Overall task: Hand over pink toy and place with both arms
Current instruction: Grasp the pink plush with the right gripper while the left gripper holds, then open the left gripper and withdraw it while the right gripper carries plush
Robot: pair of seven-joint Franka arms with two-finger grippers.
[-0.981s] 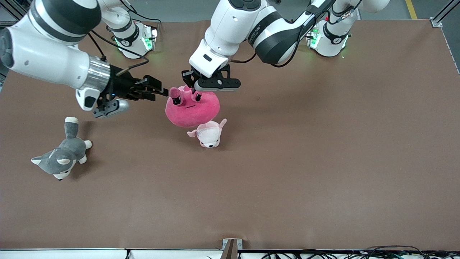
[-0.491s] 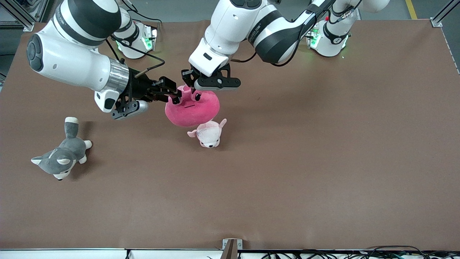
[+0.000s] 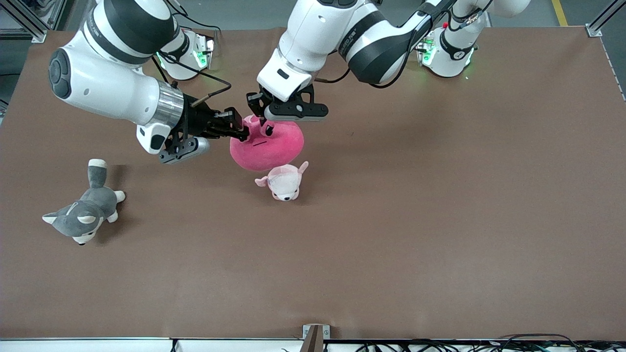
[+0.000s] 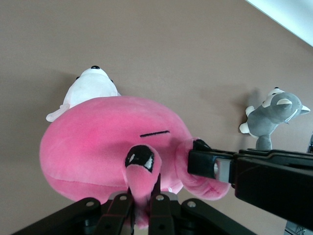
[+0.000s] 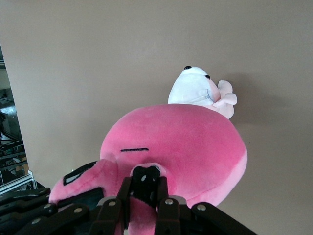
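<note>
Left claw pinches pink toy (image 3: 272,145) (aloft) – right claw closing on it

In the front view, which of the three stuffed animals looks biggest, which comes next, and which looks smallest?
1. The pink toy looks largest, though it hangs above the table, closer to the camera, which may enlarge it.
2. The grey-and-white husky plush.
3. The pale pink-and-white plush looks smallest.

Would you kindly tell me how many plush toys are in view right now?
3. The pink toy hangs between both pincers; the pale pink-and-white plush lies on the table under it; the grey husky lies toward the right arm's end.
</note>
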